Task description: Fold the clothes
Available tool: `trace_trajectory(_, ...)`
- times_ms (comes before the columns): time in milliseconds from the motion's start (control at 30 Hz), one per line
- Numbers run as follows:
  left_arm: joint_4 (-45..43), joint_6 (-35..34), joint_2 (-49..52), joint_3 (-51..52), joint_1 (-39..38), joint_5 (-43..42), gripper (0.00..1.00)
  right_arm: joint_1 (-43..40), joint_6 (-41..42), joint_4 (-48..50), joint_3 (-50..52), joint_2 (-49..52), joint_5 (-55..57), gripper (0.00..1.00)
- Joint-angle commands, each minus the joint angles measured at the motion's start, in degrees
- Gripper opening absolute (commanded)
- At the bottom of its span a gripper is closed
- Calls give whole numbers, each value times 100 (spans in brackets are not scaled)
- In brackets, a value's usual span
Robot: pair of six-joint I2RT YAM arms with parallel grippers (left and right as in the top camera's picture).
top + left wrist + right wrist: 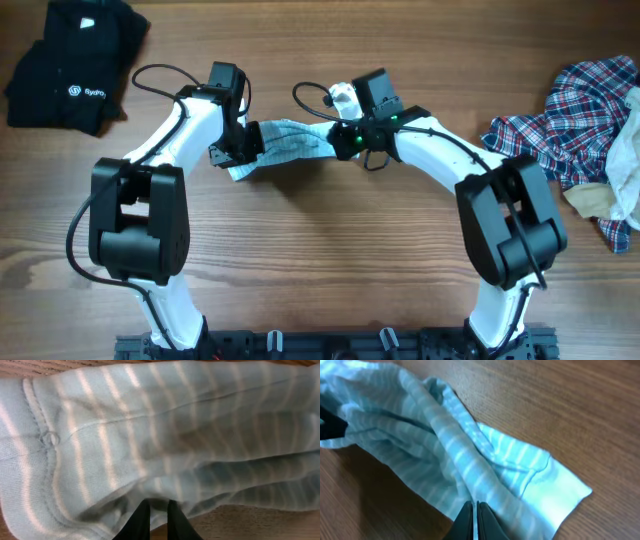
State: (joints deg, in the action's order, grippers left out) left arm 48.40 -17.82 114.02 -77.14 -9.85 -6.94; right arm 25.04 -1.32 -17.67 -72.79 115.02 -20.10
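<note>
While I stand beside the desk (320, 270), I see the pale-blue striped garment (290, 143) near the far middle of it, stretched as a twisted band btw. the two arms. A dark shadow lies on the wood just under the band.

The left pincer (232, 150) holds the left end of the band. In the left wrist view the cloth (160, 435) fills almost all the picture, w/ pale stripes, a seam and a small round snap near the left side. The two black fingers of the left pincer (159, 512) stand close together at the bottom edge, pinching a fold of this cloth.

The right pincer (340, 140) grips the right end. In the right wrist view its fingers (476, 515) are pressed together w/ almost no gap, nipping the edge of the garment (465, 455). The cloth runs away from them to the upper left in long wrinkles, and one hemmed corner lies out to the right over the wood.

Other clothes are well apart from the arms: black logo garments (75, 65) at the far left corner; at the right edge a plaid shirt (565, 110), red-blue-white, crumpled, w/ a beige piece (598, 200) touching it on the near side.
</note>
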Motion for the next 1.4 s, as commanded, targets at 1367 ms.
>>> trace_trajectory(1367, -1307, -223, -498, -387, -662, -1661, 20, -254, 199, 651, -39, 879, 898, 4)
